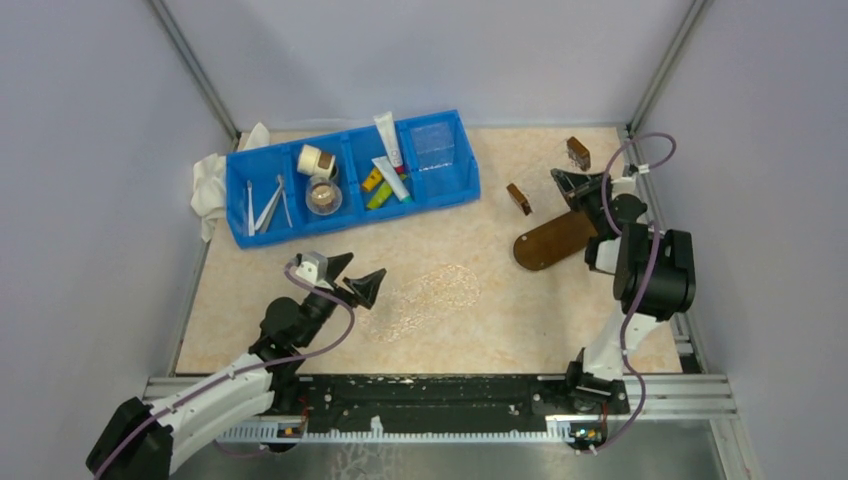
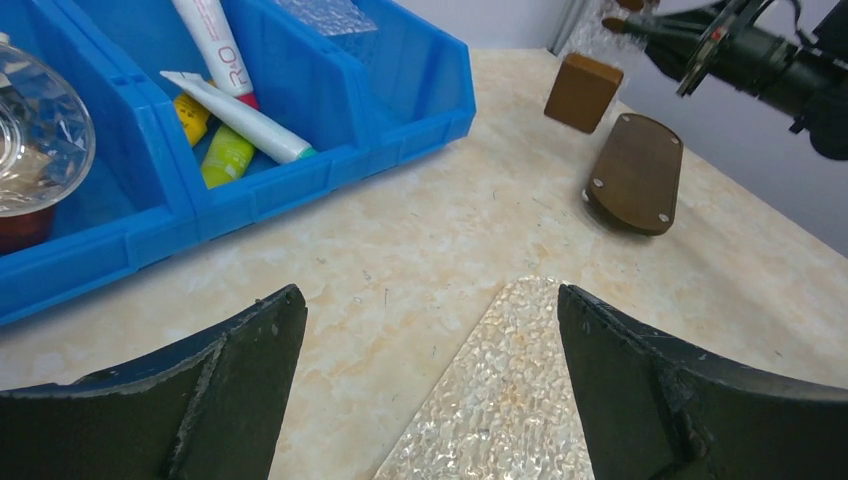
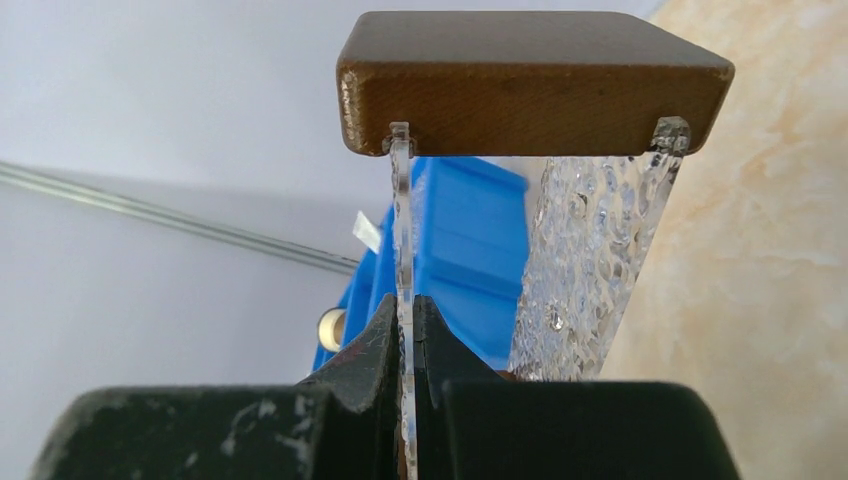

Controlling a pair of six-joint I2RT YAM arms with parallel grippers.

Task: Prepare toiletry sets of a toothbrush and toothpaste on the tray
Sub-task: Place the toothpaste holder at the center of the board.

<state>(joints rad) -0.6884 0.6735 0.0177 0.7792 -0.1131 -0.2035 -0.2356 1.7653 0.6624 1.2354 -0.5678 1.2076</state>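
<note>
At the far left a white cloth (image 1: 208, 185) lies against the blue divided bin (image 1: 445, 185), which fills the upper left of the top view. Its leftmost compartment holds the toothbrushes (image 1: 268, 205), thin pale sticks lying loose. The next holds 2 round cups (image 1: 323, 195). The 3rd holds the toothpaste: 2 white tubes (image 2: 240, 118) crossing over a yellow tube (image 2: 190, 115) and a green tube (image 2: 225, 155).

Below the bin, the left gripper (image 1: 366, 265) hangs over the table with its jaws spread wide and holding nothing. The bin's front wall stands between it and the tubes. Just right of it lies a clear pebbled sheet (image 1: 430, 298), flat on the table.

Right of centre are a small brown block (image 1: 518, 198) and a brown oval board (image 1: 553, 240).

At the right edge, the right gripper (image 3: 410, 310) is clenched on a thin clear plate (image 3: 401, 200), whose top slots into a wooden block (image 3: 535, 80). A 2nd, pebbled plate (image 3: 590, 260) is slotted into the same block.
</note>
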